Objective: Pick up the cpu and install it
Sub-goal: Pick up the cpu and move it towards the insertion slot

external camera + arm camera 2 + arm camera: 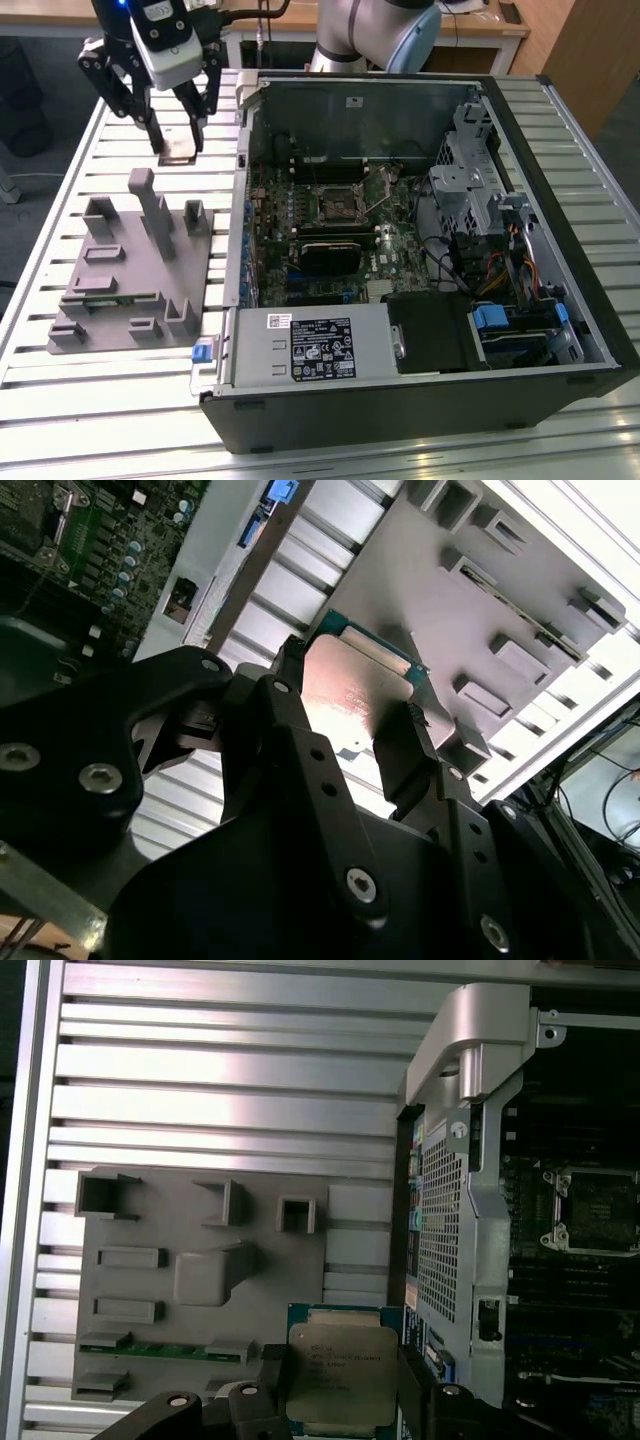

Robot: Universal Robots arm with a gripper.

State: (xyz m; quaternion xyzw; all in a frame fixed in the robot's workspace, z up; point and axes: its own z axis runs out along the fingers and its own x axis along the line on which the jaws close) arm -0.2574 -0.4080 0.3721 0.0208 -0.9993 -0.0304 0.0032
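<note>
Hand [176, 140] clamped on the cpu [340, 1375], one finger on each of two opposite edges, over the slatted surface [100, 400]. Gray fixture tray [130, 270] lies near the hand, with a green memory stick [165, 1349] seated in one slot. Open computer case [400, 420] stands on the hand's other side, motherboard socket [338, 205] inside.

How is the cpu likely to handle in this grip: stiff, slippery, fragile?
The cpu looks thin, flat and rigid, so probably stiff and light. Its shiny metal top suggests smooth edges that might slip in the claw. The green board rim looks thin, likely delicate.
</note>
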